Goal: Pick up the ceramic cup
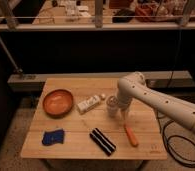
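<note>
Ceramic cup [112, 106] just beside hand [122, 113]; hand low over table [71, 86].

The hand [122, 114] hung mid-frame, fingers apart, close beside the cup [112, 106], whose left side was crowded by the white bottle [89, 104]. Room lay open on the table [76, 85] above them. Lower down, an orange stick [131, 135] and a striped bar [103, 141] blocked the way.

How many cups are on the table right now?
1. The cup stands between the bottle and the end effector, which is low beside it. None seems hidden.
</note>
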You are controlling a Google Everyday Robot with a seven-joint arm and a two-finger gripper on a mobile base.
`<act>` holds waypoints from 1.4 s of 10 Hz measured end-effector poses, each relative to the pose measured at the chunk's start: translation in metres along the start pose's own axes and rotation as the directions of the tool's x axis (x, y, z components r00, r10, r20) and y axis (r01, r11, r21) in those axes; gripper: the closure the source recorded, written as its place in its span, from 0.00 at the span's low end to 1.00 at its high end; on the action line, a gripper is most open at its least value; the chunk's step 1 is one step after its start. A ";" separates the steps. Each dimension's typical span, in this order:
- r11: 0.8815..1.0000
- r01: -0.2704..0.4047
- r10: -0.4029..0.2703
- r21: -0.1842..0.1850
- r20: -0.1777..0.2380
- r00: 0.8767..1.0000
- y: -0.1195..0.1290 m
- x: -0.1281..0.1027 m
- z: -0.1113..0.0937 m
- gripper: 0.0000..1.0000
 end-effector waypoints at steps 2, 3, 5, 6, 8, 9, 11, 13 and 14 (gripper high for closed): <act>1.000 -0.001 0.001 -0.002 0.004 1.000 0.001 -0.001 0.001 0.20; 1.000 -0.001 0.001 -0.002 0.005 1.000 0.000 -0.002 0.001 0.23; 1.000 -0.001 0.001 -0.004 0.009 1.000 -0.001 -0.004 0.001 0.25; 1.000 -0.001 0.001 -0.004 0.011 1.000 -0.001 -0.005 0.001 0.25; 1.000 -0.001 0.001 -0.004 0.014 1.000 -0.001 -0.006 0.001 0.34; 1.000 0.000 0.000 -0.004 0.015 1.000 -0.002 -0.007 0.000 0.36; 1.000 0.000 0.000 -0.005 0.017 1.000 -0.002 -0.008 0.000 0.36; 1.000 0.004 -0.004 -0.003 0.023 1.000 -0.004 -0.011 -0.002 0.44; 1.000 0.010 -0.010 0.002 0.025 1.000 -0.006 -0.012 -0.007 0.54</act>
